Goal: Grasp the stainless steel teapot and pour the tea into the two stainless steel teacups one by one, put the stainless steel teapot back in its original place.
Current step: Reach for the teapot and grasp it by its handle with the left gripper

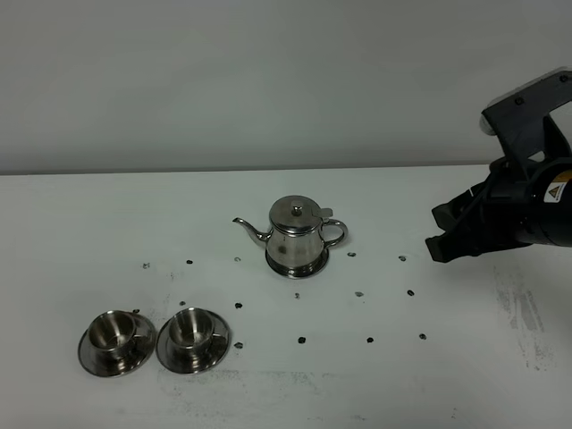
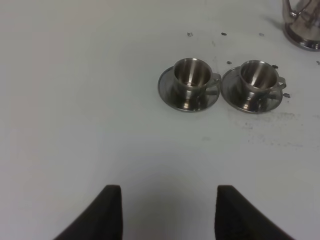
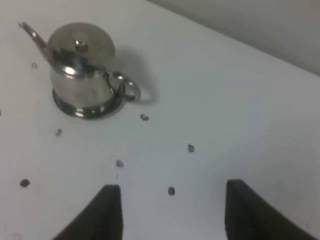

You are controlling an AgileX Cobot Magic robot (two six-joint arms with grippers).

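The stainless steel teapot (image 1: pixel 297 236) stands upright mid-table, spout to the left, loop handle to the right; it also shows in the right wrist view (image 3: pixel 84 70). Two stainless steel teacups on saucers sit side by side at the front left: the left one (image 1: pixel 113 332) and the right one (image 1: pixel 190 328), also in the left wrist view (image 2: pixel 191 73) (image 2: pixel 258 77). Both look empty; no tea is visible. My right gripper (image 1: pixel 444 231) is open, to the right of the teapot's handle and apart from it. My left gripper (image 2: pixel 167 215) is open and empty, short of the cups.
The white table (image 1: pixel 89 232) carries several small dark marks (image 1: pixel 301 340) scattered around the teapot and cups. A pale wall stands behind the table's far edge. A scuffed patch (image 1: pixel 523 313) lies at the right.
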